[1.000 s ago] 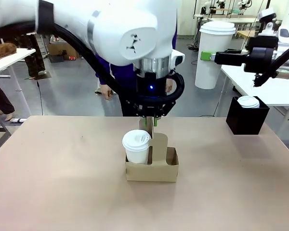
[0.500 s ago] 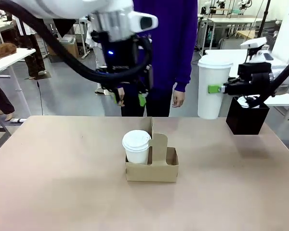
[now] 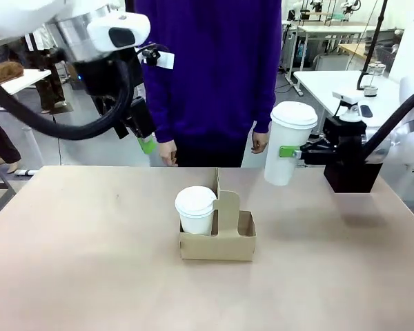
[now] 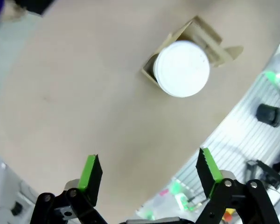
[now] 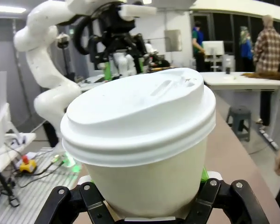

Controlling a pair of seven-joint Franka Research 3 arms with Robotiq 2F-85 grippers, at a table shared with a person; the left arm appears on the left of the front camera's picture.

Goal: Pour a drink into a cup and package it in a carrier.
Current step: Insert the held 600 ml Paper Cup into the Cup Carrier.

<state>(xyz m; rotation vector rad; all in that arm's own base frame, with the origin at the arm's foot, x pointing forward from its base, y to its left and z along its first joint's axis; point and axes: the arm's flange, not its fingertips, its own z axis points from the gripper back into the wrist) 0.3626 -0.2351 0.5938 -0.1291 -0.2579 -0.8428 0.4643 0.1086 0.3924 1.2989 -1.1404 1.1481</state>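
Carrier [image 3: 217, 241] is seen near the middle of the desk [image 3: 83, 262], handle tab upright. A lidded white cup [image 3: 195, 209] is seated in the carrier's left slot, lid above the cardboard rim.

In the left wrist view the carrier [image 4: 210, 35] and that cup [image 4: 181, 68] are viewed from above, well beyond the fingers.

Left gripper [image 3: 143, 140] is held high over the desk's far left part, well apart from the carrier. Its jaws are spread wide and nothing is held between the green pads [image 4: 90, 171]. Left gripper [image 4: 148, 170] is seen with bare desk between its fingers.

Right gripper [image 3: 290, 152] is clamped on a second cup [image 3: 286, 145], also lidded. This cup is held upright in the air over the far right part of the desk, right of the carrier and apart from it. In the right wrist view the second cup [image 5: 140, 140] is gripped about midway up its wall by the right gripper [image 5: 144, 207].

A black box [image 3: 352, 178] is placed at the desk's far right edge, just behind the right gripper. A person in a purple top [image 3: 214, 76] is stood at the far edge.
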